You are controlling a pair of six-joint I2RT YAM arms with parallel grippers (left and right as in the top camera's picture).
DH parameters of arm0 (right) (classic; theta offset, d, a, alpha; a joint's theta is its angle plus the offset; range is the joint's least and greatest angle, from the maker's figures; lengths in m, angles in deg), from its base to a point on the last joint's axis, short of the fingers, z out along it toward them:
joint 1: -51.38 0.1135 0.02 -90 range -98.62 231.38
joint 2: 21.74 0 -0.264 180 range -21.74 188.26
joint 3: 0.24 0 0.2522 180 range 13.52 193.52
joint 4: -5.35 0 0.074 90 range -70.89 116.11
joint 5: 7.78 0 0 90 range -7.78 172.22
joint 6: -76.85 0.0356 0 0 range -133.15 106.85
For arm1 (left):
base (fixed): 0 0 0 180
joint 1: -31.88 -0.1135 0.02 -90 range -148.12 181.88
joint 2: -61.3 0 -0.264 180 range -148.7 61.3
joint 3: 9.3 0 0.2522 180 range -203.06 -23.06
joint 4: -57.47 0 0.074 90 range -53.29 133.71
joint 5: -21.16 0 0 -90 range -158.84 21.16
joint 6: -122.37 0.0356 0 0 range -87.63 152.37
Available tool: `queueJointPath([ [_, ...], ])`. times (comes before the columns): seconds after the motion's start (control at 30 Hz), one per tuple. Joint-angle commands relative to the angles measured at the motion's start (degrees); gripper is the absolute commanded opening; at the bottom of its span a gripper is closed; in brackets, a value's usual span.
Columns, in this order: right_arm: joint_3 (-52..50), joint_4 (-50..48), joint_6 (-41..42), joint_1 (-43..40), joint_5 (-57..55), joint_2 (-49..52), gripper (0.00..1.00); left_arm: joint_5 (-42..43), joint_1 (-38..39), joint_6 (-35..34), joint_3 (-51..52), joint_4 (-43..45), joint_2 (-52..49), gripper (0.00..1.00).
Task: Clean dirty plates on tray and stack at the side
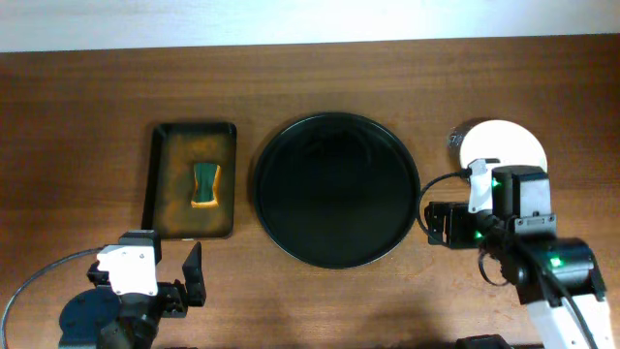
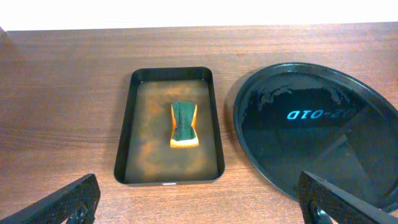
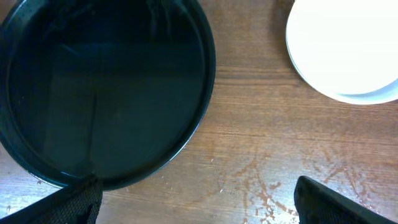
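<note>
The large round black tray lies mid-table with nothing on it; it also shows in the left wrist view and the right wrist view. The white plates sit stacked on the bare wood right of the tray, partly hidden by my right arm. In the right wrist view the top plate looks clean, with another rim under it. My right gripper is open and empty between tray and stack. My left gripper is open and empty at the front left.
A small rectangular dark tray left of the round tray holds a green-and-orange sponge. Faint reddish streaks mark the wood under my right gripper. The table's far edge meets a white wall.
</note>
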Motion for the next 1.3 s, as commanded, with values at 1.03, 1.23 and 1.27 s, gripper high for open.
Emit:
queueJointPath([
  [1.03, -55.21, -52.96, -10.71, 1.11, -1.42, -53.96, 0.99, 0.61, -0.26, 0.87, 0.59, -10.84, 0.26, 0.99],
  [1.23, -55.21, -52.96, -10.73, 1.11, -1.42, -53.96, 0.99, -0.74, -0.26, 0.87, 0.66, -10.82, 0.37, 0.99],
  [1.27, -55.21, -52.96, -10.71, 1.11, -1.42, -53.96, 0.99, -0.74, -0.26, 0.87, 1.03, -10.75, 1.01, 0.99],
])
